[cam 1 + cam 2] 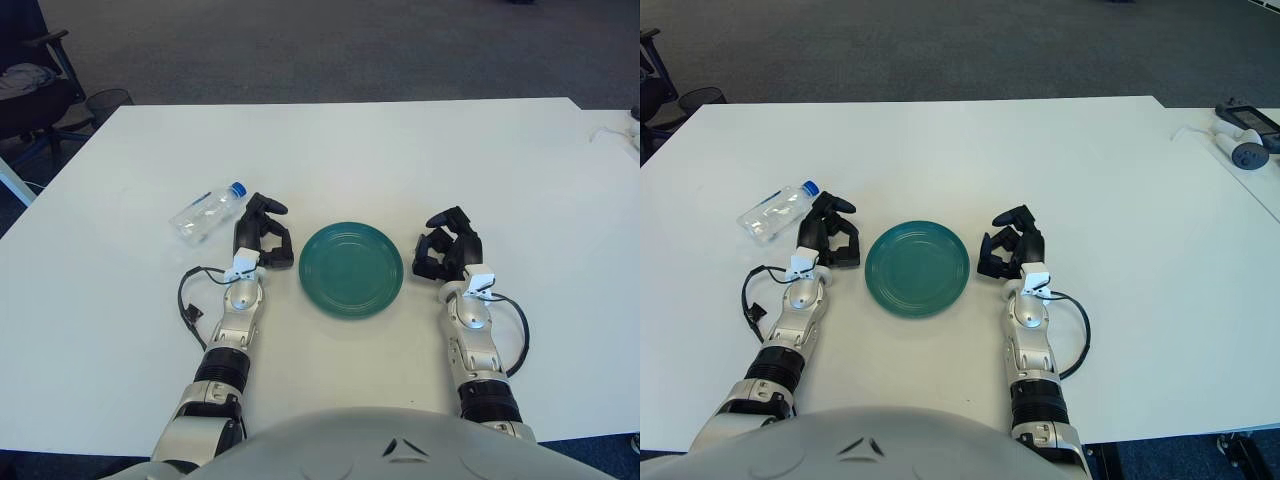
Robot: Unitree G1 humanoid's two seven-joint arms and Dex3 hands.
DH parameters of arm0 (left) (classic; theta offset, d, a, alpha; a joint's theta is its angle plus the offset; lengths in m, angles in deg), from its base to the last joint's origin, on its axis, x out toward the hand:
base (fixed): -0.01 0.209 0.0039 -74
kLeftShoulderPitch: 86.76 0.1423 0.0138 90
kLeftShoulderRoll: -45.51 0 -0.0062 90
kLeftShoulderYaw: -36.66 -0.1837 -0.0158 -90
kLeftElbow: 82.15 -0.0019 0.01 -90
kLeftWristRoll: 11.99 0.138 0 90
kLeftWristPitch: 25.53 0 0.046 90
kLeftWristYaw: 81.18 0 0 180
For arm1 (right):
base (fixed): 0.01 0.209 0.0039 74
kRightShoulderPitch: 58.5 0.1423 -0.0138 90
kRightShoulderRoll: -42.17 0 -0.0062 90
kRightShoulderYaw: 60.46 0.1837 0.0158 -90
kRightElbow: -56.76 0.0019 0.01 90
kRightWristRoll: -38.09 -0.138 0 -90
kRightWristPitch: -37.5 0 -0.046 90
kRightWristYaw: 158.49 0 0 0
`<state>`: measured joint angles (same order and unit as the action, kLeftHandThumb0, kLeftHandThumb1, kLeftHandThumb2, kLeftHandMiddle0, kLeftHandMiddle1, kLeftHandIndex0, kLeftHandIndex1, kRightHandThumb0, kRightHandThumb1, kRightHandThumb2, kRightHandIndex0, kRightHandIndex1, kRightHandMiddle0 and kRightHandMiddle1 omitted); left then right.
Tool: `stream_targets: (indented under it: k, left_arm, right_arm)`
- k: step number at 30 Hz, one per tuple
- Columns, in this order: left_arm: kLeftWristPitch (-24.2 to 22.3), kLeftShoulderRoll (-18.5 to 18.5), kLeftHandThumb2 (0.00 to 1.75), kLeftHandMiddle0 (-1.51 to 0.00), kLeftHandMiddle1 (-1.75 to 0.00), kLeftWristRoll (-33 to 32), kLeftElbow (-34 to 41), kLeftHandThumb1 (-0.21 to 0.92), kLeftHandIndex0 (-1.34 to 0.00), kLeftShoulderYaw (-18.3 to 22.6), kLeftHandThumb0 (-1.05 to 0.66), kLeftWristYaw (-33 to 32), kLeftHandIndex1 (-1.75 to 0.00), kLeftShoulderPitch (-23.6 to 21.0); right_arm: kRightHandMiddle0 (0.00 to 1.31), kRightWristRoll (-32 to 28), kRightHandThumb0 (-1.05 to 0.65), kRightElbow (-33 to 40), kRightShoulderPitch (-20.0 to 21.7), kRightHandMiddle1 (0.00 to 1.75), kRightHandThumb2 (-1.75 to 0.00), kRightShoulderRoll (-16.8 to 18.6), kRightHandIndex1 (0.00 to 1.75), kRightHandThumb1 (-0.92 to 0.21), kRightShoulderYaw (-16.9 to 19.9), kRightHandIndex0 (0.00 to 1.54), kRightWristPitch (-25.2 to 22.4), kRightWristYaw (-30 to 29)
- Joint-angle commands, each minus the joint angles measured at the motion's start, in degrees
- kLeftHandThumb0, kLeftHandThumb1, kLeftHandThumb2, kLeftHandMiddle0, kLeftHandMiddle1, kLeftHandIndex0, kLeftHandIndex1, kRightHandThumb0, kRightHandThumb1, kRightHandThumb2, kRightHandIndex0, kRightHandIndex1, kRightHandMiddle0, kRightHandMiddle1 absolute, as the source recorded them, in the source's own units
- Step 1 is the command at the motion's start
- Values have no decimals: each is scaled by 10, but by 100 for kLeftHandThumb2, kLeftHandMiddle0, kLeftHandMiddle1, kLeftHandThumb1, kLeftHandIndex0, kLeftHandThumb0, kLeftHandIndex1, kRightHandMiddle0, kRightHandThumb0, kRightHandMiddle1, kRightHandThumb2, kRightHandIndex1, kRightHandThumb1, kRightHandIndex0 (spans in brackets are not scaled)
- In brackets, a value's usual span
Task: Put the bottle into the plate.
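Lying on its side on the bench (400,140), the bottle (207,212) sat just beyond and left of the left hand (262,240), cap at the far end, long axis slanting away rightward. Fingers of both hands were loosely curled, holding nothing. The right hand (448,252) showed right of the plate (351,268), which held nothing.
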<state>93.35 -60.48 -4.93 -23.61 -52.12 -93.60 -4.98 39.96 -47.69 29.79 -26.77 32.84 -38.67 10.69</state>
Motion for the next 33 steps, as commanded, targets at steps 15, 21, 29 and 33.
stream_targets:
  k: [15, 21, 29, 33]
  left_arm:
    - [-22, 22, 159, -79, -171, 0, 235, 7, -57, 10, 0, 25, -175, 72]
    - [35, 34, 151, -76, -169, 57, 286, 14, -52, 38, 0, -22, -175, 62]
    - [109, 50, 145, -72, -169, 199, 283, 19, -47, 78, 0, -154, -175, 4]
    - [132, 45, 145, -71, -171, 268, 286, 20, -46, 87, 0, -237, -175, -7]
  right_arm:
    - [51, -3, 0, -48, -32, 175, -148, 5, 164, -15, -1, 78, -47, 1]
    - [50, 0, 0, -57, -26, 175, -148, 6, 164, -15, -2, 78, -44, -4]
    - [51, 4, 0, -62, -23, 175, -149, 10, 163, -14, -3, 79, -41, -10]
    - [51, 4, 0, -66, -20, 175, -149, 10, 163, -14, -3, 79, -45, -9]
